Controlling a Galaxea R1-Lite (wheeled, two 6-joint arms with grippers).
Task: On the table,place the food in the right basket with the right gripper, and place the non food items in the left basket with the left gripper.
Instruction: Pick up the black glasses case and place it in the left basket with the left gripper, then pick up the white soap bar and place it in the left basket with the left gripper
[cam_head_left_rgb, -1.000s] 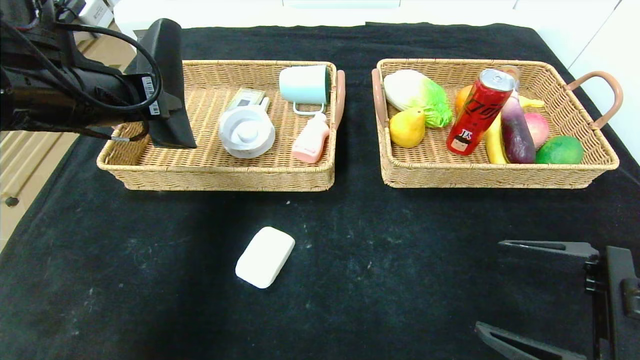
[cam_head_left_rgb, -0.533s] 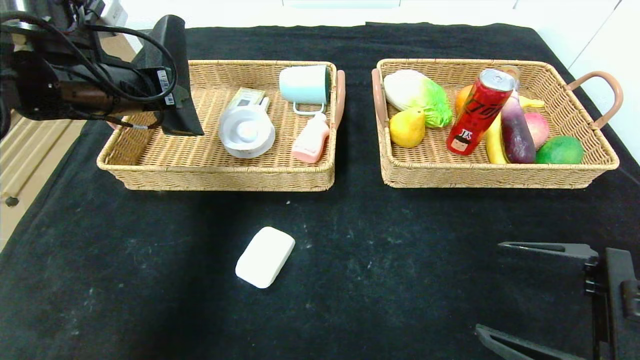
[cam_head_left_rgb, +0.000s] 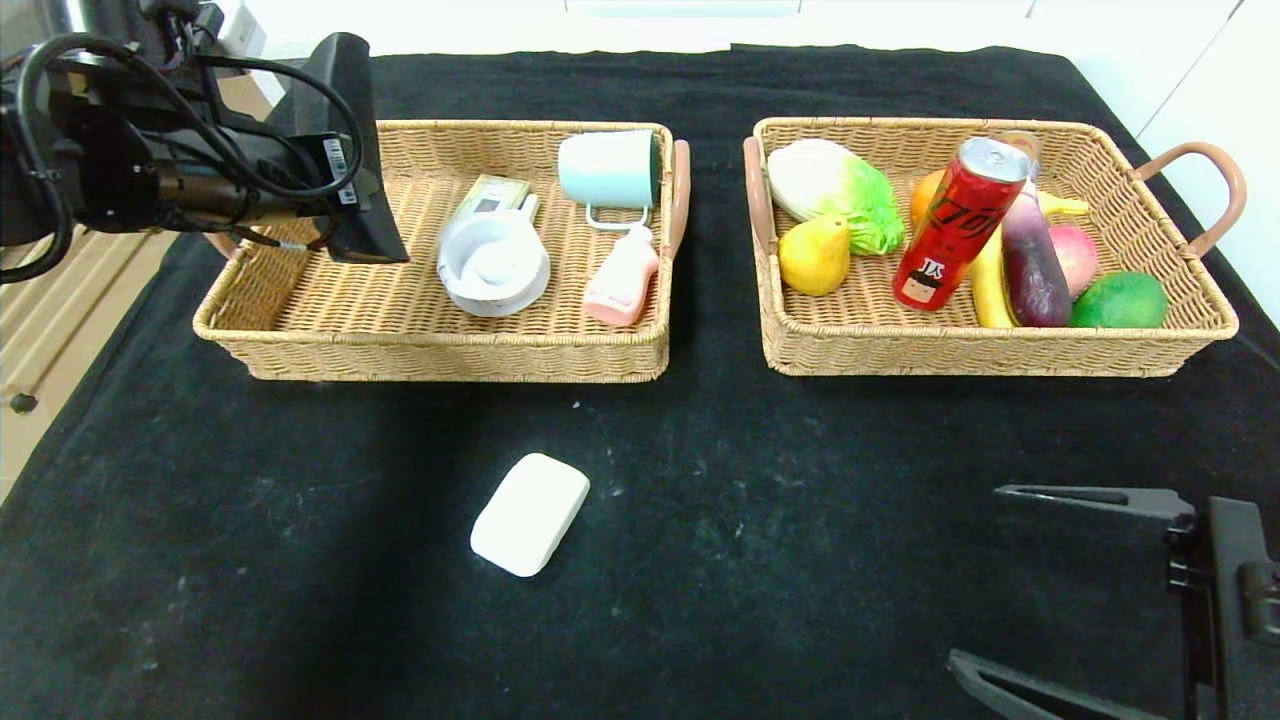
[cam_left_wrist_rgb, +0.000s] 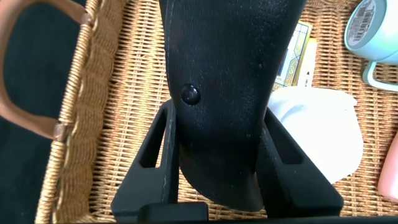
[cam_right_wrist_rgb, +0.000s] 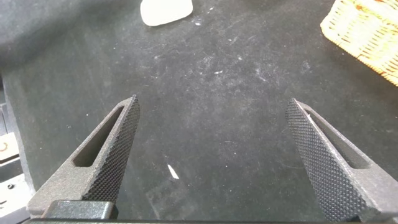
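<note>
- The left gripper (cam_left_wrist_rgb: 217, 155) is clamped on the black wedge-shaped case (cam_head_left_rgb: 345, 150), holding it above the left end of the left basket (cam_head_left_rgb: 440, 350).
- The white soap-like bar (cam_head_left_rgb: 530, 514) lies on the table (cam_head_left_rgb: 750, 480) in front of that basket.
- The right gripper (cam_right_wrist_rgb: 217, 155) hovers low near the table's front right, fingers wide apart.
- The can (cam_head_left_rgb: 955, 225), banana (cam_head_left_rgb: 988, 285), eggplant (cam_head_left_rgb: 1030, 260) and peach (cam_head_left_rgb: 1075, 255) lie in the right basket (cam_head_left_rgb: 1000, 350).

Open black surface (cam_head_left_rgb: 800, 560) lies all round the white bar (cam_head_left_rgb: 530, 514); the left basket (cam_head_left_rgb: 300, 300) has bare wicker near its left end, beside the white dish (cam_head_left_rgb: 493, 262).
</note>
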